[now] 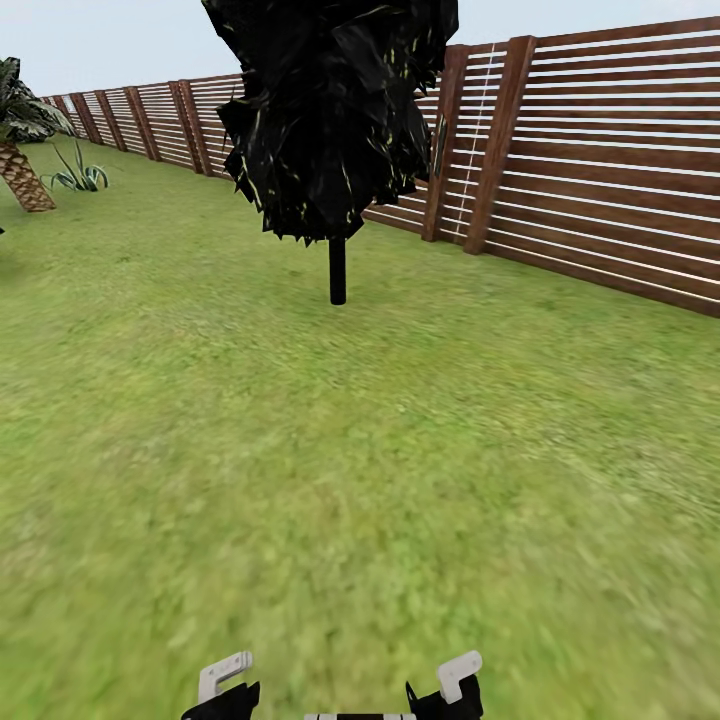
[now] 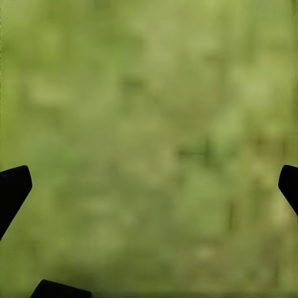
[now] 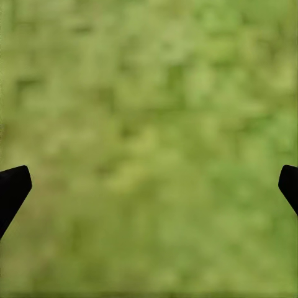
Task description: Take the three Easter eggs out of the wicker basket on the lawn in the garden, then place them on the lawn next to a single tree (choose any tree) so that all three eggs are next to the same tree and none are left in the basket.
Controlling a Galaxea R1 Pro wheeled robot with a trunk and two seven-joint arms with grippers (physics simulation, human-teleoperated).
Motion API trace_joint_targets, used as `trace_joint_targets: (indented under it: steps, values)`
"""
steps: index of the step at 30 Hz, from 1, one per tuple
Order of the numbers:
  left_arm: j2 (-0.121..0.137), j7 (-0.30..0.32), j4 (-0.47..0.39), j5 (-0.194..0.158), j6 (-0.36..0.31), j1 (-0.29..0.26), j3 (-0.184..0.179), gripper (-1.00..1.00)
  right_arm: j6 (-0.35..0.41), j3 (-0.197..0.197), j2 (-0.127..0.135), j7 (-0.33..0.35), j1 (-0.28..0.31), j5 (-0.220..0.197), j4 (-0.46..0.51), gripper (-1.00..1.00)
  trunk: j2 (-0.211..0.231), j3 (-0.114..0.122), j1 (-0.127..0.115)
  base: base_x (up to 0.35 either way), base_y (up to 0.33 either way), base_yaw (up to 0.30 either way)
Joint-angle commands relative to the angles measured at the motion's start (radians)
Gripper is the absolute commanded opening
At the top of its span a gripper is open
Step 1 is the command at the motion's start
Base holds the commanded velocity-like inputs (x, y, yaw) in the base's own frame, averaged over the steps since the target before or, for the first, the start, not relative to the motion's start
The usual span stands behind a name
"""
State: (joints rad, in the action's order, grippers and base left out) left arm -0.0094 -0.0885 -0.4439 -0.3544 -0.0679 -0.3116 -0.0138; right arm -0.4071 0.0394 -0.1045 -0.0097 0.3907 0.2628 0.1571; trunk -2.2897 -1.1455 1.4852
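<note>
Grass everywhere: we see lawn, a dark thin-trunked tree by the fence, and both left claw and right claw spread wide, empty.

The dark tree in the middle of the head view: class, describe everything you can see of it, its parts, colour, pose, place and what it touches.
The dark tree has a thin, straight, black trunk standing upright in the lawn. Above it sits a bulky, ragged crown of near-black, flat-paneled foliage flecked with pale yellow-green, cut off by the picture's top edge. It stands alone on the grass, ahead of the robot, in front of the brown slatted fence, part of which its crown hides. Nothing lies at its foot.
</note>
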Motion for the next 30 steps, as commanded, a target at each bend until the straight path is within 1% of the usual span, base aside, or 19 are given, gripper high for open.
trace_joint_targets:
  steps: [1,7,21,25,30]
  values:
    - [0.000,-0.005,-0.003,-0.006,-0.006,0.000,-0.002,1.00,-0.002,0.004,0.000,-0.001,0.000,-0.001,-0.001,1.00,0.000,-0.001,0.000,0.000,0.000,0.000]
    - [-0.001,-0.005,-0.003,-0.006,-0.005,0.000,-0.002,1.00,-0.002,0.003,-0.002,-0.001,0.000,-0.001,-0.001,1.00,0.000,-0.002,0.000,0.000,0.000,0.040]
    - [-0.001,-0.005,-0.003,-0.006,-0.005,0.000,-0.002,1.00,-0.002,0.002,-0.002,-0.001,0.000,-0.002,-0.001,1.00,0.000,-0.017,0.000,0.000,0.000,0.172]
    - [-0.001,-0.005,-0.003,-0.006,-0.005,0.000,-0.002,1.00,-0.002,0.002,-0.002,-0.001,0.000,-0.002,-0.001,1.00,0.000,-0.018,0.000,0.000,0.000,0.024]
    - [0.000,-0.005,-0.003,-0.007,-0.006,0.000,-0.002,1.00,-0.003,0.001,-0.004,-0.001,0.000,-0.003,-0.002,1.00,0.000,-0.018,0.000,0.000,0.000,-0.201]
